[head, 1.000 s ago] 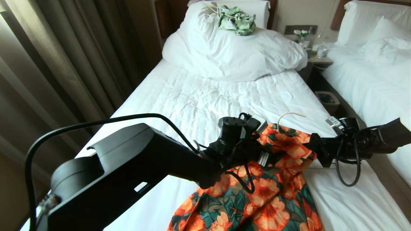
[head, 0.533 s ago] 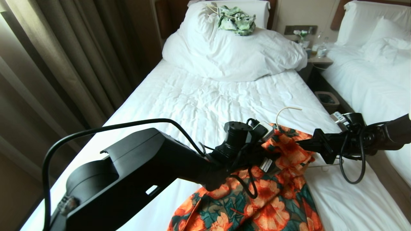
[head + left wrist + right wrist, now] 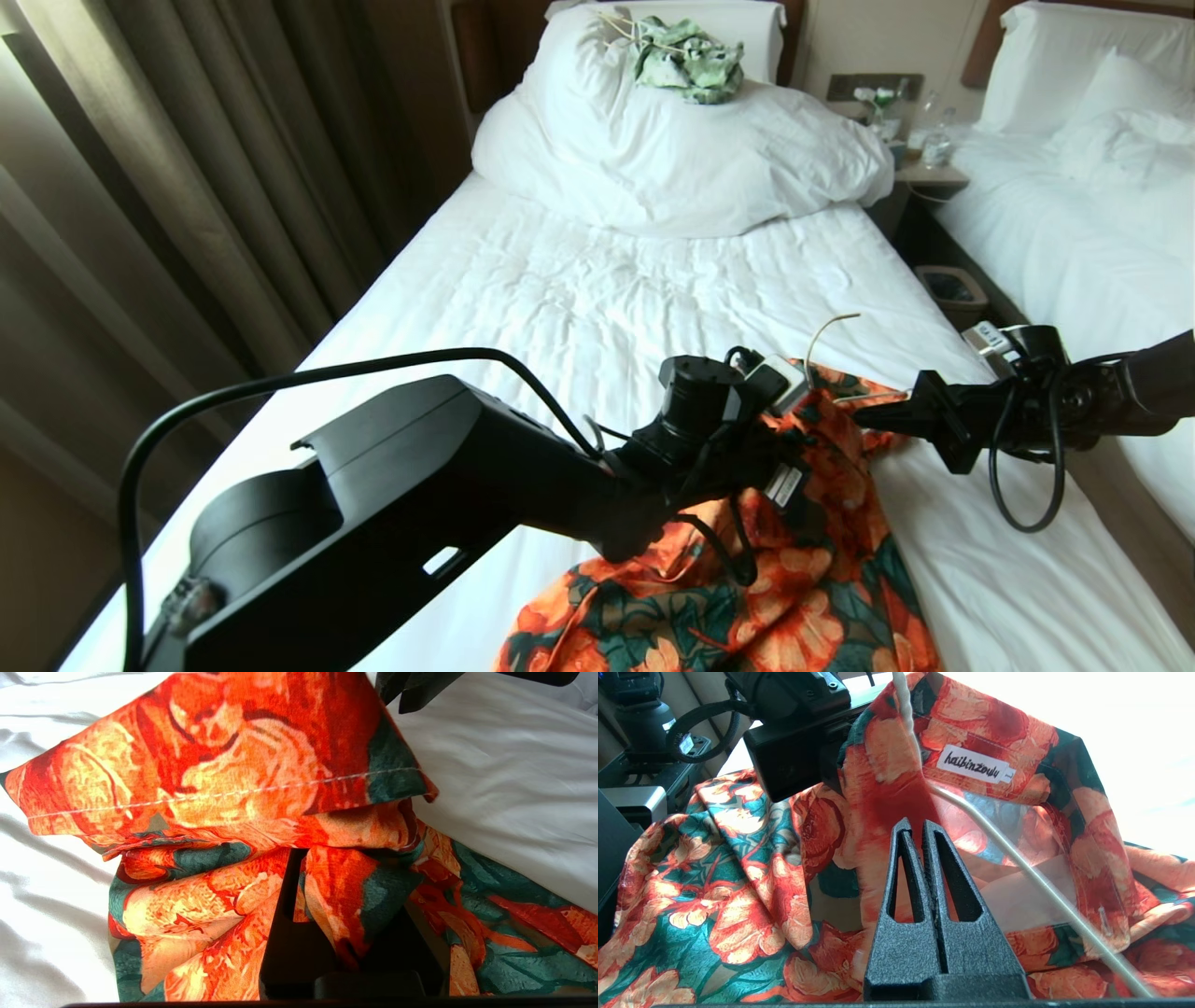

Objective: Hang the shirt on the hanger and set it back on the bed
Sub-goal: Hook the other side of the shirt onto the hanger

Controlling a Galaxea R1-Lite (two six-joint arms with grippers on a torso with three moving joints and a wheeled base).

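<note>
The orange-flowered, dark green short-sleeved shirt [image 3: 794,560] lies bunched on the white-sheeted single bed [image 3: 579,299], near its foot. The thin cream-white wire hanger [image 3: 1017,868] runs inside the collar, its hook [image 3: 826,331] standing clear above. The left claw [image 3: 345,905] is pinching a fold of the shirt. The right claw [image 3: 920,835] is pressed together at the collar; whether it grips cloth cannot be told. Advice: draw the fabric outward over the hanger's shoulder end steadily, keeping the collar centred on the wire.
</note>
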